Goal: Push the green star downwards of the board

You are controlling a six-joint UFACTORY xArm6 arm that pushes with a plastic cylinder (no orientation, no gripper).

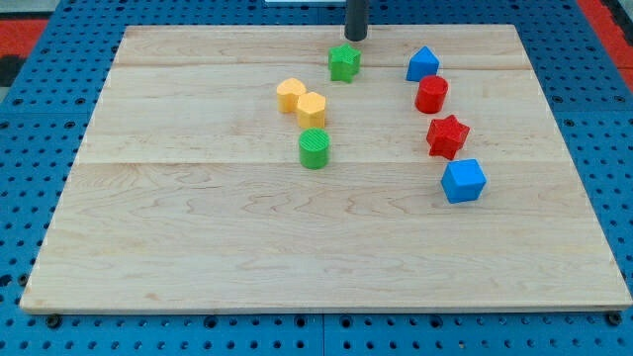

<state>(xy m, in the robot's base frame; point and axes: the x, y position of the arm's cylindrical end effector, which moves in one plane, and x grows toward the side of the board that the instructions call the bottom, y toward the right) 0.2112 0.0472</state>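
Observation:
The green star [344, 62] lies near the top middle of the wooden board [198, 247]. My tip [355, 39] is at the board's top edge, just above and slightly right of the green star, a small gap apart from it. A green cylinder [314, 148] stands lower, below the star and a little left.
Two yellow blocks [291, 94] [312, 109] touch each other left of and below the star. To the right are a blue block [422, 64], a red cylinder [431, 94], a red star [447, 135] and a blue cube [463, 181]. Blue pegboard surrounds the board.

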